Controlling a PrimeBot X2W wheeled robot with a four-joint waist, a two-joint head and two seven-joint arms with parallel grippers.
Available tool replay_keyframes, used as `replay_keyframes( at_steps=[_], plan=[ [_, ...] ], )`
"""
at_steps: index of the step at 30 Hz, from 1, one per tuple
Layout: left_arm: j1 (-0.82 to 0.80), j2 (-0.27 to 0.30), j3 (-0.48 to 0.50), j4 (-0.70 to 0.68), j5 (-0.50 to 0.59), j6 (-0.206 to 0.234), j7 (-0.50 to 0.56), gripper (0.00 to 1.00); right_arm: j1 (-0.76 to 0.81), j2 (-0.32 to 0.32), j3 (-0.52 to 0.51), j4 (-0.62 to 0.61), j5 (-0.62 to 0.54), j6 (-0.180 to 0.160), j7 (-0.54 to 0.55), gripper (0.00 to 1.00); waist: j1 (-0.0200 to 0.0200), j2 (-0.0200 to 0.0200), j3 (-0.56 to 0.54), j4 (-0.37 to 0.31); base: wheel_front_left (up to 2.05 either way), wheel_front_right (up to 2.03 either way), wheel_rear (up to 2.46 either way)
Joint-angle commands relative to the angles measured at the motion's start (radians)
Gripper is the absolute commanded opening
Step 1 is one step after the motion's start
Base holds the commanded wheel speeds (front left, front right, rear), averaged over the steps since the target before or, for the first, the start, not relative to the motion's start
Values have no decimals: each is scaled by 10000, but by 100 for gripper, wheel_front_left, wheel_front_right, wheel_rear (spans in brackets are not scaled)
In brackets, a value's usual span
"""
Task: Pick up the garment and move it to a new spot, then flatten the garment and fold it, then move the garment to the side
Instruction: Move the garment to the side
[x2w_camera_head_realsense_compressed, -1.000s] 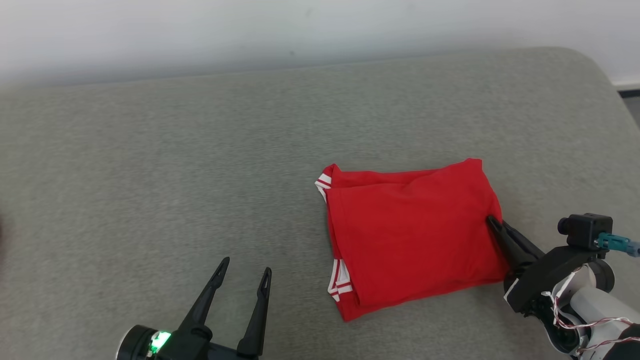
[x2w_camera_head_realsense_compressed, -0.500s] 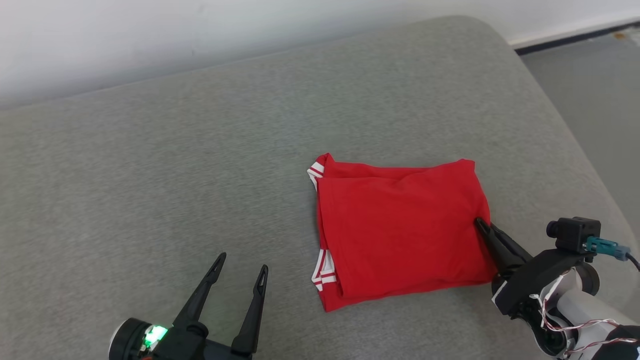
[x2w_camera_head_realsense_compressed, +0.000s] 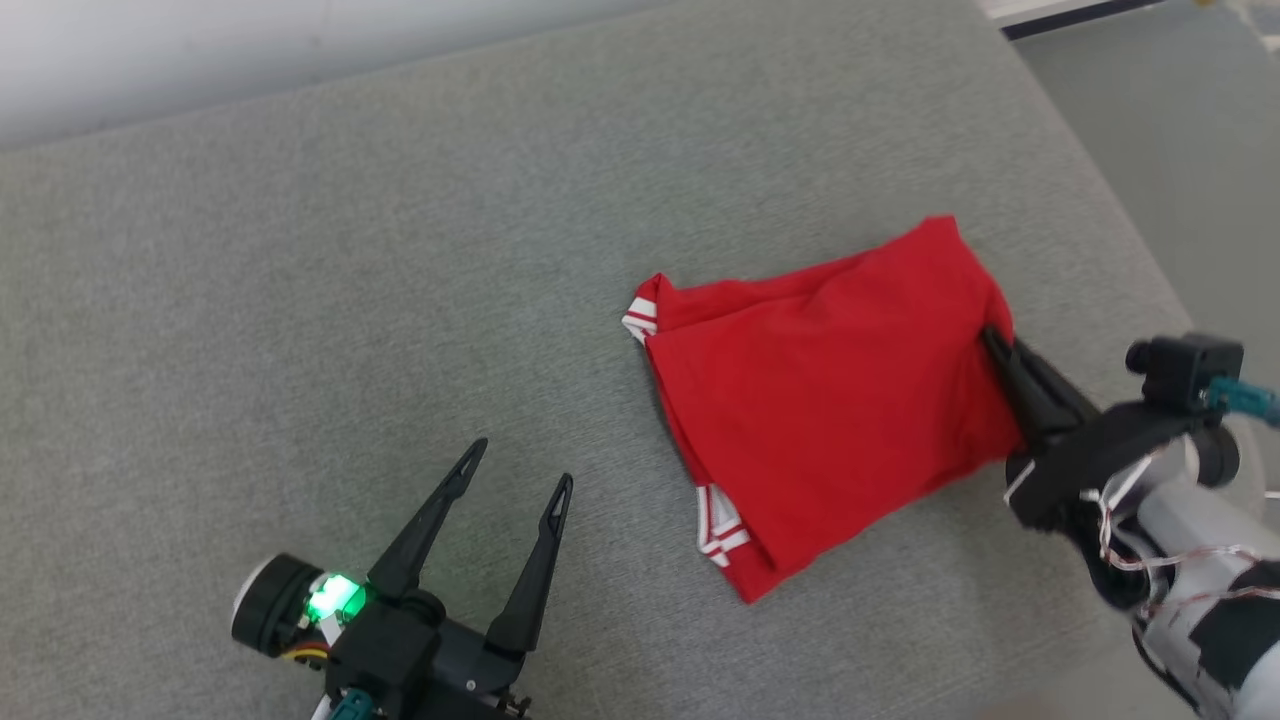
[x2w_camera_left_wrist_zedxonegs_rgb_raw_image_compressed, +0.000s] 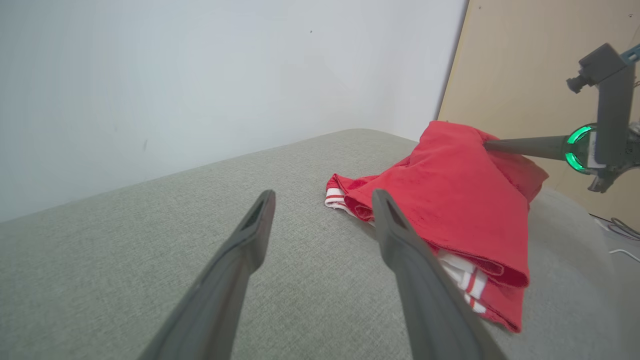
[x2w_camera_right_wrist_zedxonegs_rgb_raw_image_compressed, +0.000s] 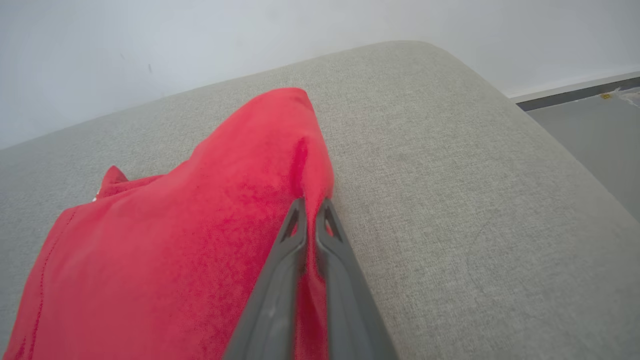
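Note:
The garment (x2w_camera_head_realsense_compressed: 830, 390) is a folded red shirt with white-striped cuffs, on the grey cushion right of centre. My right gripper (x2w_camera_head_realsense_compressed: 992, 338) is shut on the garment's right edge and holds that side lifted, so the cloth slopes down to its left end on the cushion. Seen from the right wrist, red cloth (x2w_camera_right_wrist_zedxonegs_rgb_raw_image_compressed: 210, 215) is pinched between the closed fingers (x2w_camera_right_wrist_zedxonegs_rgb_raw_image_compressed: 292, 235). My left gripper (x2w_camera_head_realsense_compressed: 520, 465) stands open at the lower left, apart from the garment and holding nothing. From the left wrist, the raised garment (x2w_camera_left_wrist_zedxonegs_rgb_raw_image_compressed: 450, 195) sits just right of my open fingers (x2w_camera_left_wrist_zedxonegs_rgb_raw_image_compressed: 395, 225).
The grey cushion (x2w_camera_head_realsense_compressed: 300, 300) stretches wide to the left and back. Its rounded right edge (x2w_camera_head_realsense_compressed: 1100, 200) drops to a grey floor (x2w_camera_head_realsense_compressed: 1180, 120). A pale wall (x2w_camera_head_realsense_compressed: 200, 50) runs along the back, and a tan panel (x2w_camera_left_wrist_zedxonegs_rgb_raw_image_compressed: 525, 75) stands beyond the right arm.
My right gripper has lifted the garment's right edge up and back, tilting and turning the cloth. The camera has also shifted. The left gripper stays open.

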Motion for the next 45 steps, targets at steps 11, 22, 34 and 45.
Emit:
replay_keyframes(
  at_steps=[11, 22, 34, 45],
  plan=[
    [-762, 331, -181, -636, -4, 6, 89, 100, -1839, -148, -869, 1074, -1033, -25, -52, 0, -1, 0, 1225, 786, 0, 0, 0],
    [-1137, 737, -209, -1357, 157, 7, 514, 100, -2832, -695, -2712, 1951, -1500, -25, -36, 0, -1, 0, 2084, 790, 0, 0, 0],
    [-1502, 1139, -279, -1822, 154, 8, 831, 100, -3460, -878, -4154, 3788, -2189, -25, 16, 0, -1, 0, 2705, 949, 0, 0, 0],
    [-1558, 1135, -376, -1791, 82, 135, 798, 100, -4516, -598, -4767, 6070, -3361, -25, -42, 100, -1, 0, 2618, 1249, 0, 0, 0]
  ],
)
